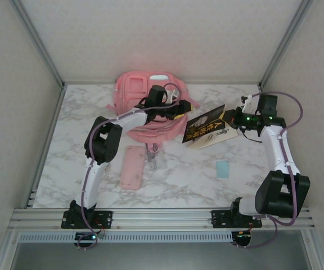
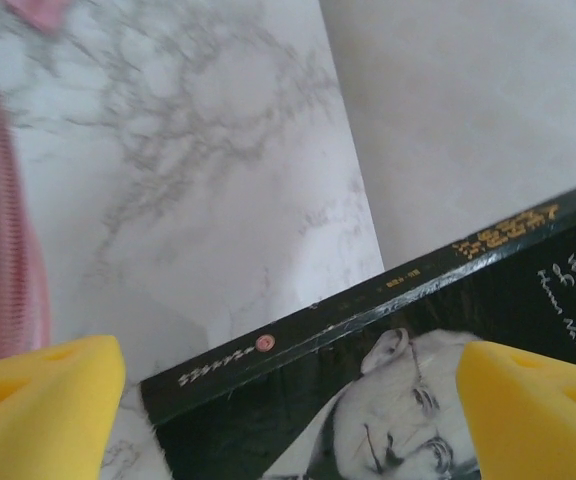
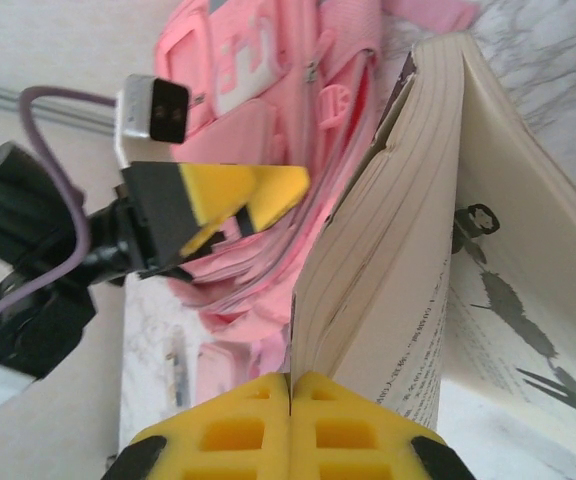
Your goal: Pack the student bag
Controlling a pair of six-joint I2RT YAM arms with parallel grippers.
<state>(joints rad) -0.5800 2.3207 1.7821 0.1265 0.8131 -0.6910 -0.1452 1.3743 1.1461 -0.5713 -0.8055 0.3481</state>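
The student bag (image 1: 136, 93) is lying just beside the book (image 1: 206, 125), on the left arm's side. The left gripper (image 1: 185, 108) is hovering over the book's spine, fingers (image 2: 43, 390) spread wide. The right gripper (image 3: 290, 405) is pressing its fingers together against the book's page edge.

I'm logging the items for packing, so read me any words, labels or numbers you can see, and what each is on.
"The": white handwriting on the cover of the black paperback book; the rest is too blurred.
Yellow characters on its spine: too small to read.
Print on its open page: unreadable.
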